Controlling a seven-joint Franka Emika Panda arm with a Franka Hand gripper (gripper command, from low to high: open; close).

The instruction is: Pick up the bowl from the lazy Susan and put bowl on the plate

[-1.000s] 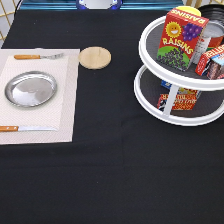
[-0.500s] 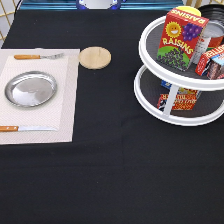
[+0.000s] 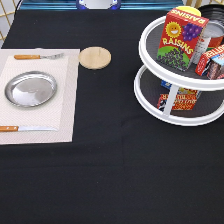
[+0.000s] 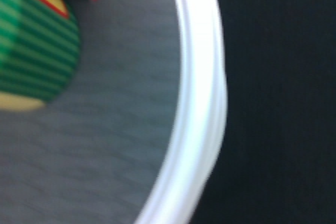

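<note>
The white two-tier lazy Susan (image 3: 161, 116) stands at the exterior view's right, loaded with boxes and cans. I can partly make out the black bowl on it; the goods on the top tier hide the rest. The silver plate (image 3: 31, 89) lies bare on a pale placemat at the exterior view's left. The gripper is not in the exterior view. The wrist view shows the lazy Susan's white rim (image 4: 196, 125) and grey shelf from close by, with a green ribbed object (image 4: 34, 55) on the shelf and black tablecloth beyond the rim.
A red raisins box (image 3: 181, 37) and a yellow-green can (image 3: 191, 9) stand on the top tier. More boxes sit on the lower tier. A round wooden coaster (image 3: 95, 57) lies beside the placemat (image 3: 65, 115), which also bears a fork (image 3: 37, 56) and a knife (image 3: 25, 128).
</note>
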